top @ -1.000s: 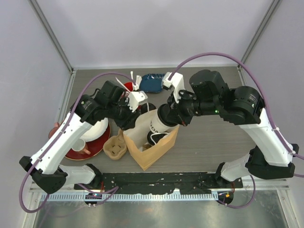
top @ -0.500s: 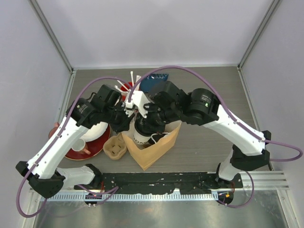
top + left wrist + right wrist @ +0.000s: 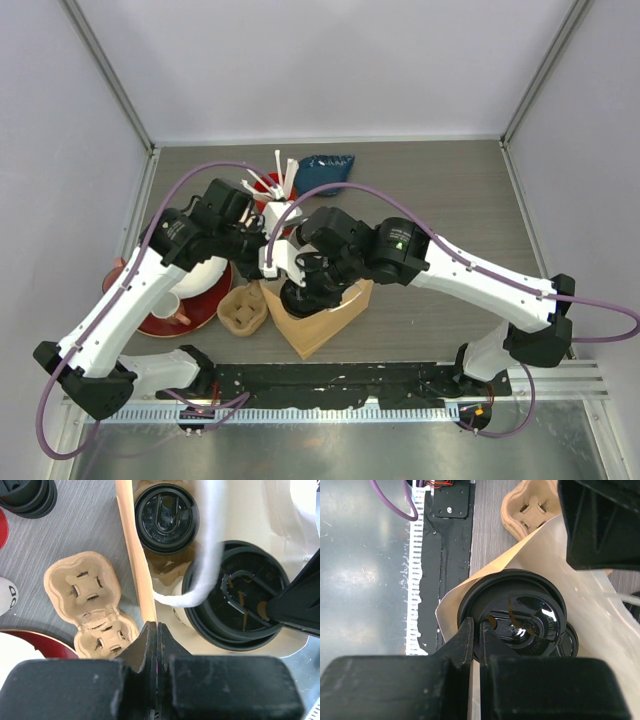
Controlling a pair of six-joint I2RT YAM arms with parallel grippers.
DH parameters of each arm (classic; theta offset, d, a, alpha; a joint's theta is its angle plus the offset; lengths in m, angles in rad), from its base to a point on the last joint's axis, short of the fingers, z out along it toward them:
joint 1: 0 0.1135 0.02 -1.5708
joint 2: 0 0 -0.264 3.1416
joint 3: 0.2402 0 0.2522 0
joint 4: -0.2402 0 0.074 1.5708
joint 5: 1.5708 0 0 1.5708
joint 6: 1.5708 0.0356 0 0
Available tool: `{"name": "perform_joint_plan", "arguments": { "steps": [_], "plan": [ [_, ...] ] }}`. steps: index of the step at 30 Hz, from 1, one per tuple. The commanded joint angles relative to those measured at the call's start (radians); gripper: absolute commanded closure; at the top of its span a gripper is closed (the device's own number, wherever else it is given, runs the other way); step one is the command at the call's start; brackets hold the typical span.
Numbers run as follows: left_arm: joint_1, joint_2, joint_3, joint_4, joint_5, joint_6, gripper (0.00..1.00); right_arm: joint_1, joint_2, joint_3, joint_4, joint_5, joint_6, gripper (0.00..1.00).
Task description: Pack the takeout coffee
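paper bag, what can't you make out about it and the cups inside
- Top view: the mouth and contents of the paper bag, covered by both arms.
- Both wrist views: the cup bodies, mostly under their lids.
- Left wrist view: part of the held lid, crossed by a white cord.
- Right wrist view: most of the other lid, behind the held lid.
- Any view: whether the cup under the right pincer rests on the bottom.

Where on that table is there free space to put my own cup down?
The back right of the table, between the blue pouch and the right wall, is bare, as is the strip right of the paper bag. The left is crowded: red plate, cup carrier, red cup of sticks.
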Motion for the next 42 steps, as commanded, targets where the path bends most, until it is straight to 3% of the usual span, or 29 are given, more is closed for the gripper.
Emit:
{"name": "perform_joint_plan", "arguments": {
  "steps": [1,7,15,26,35,42],
  "plan": [
    [0.004,-0.009,-0.023,0.035,0.038,-0.013,1.0,0.005,-0.047,-0.013,0.134,-0.068,-0.085,0.99],
    [0.004,-0.009,-0.039,0.056,0.035,-0.01,1.0,0.005,0.052,0.082,0.044,-0.071,-0.16,0.99],
    [0.004,0.003,-0.029,0.062,0.046,-0.014,1.0,0.005,0.114,0.083,0.034,-0.12,-0.233,0.99],
    [0.004,-0.003,-0.013,0.061,0.044,-0.007,1.0,0.005,0.115,-0.059,0.019,-0.062,-0.248,0.99],
    [0.004,-0.006,-0.025,0.079,0.036,-0.008,1.0,0.005,0.091,-0.168,0.146,-0.054,-0.219,0.99],
    [0.004,0.001,-0.006,0.089,0.035,-0.013,1.0,0.005,0.118,-0.194,0.125,-0.059,-0.22,0.99]
  ]
}}
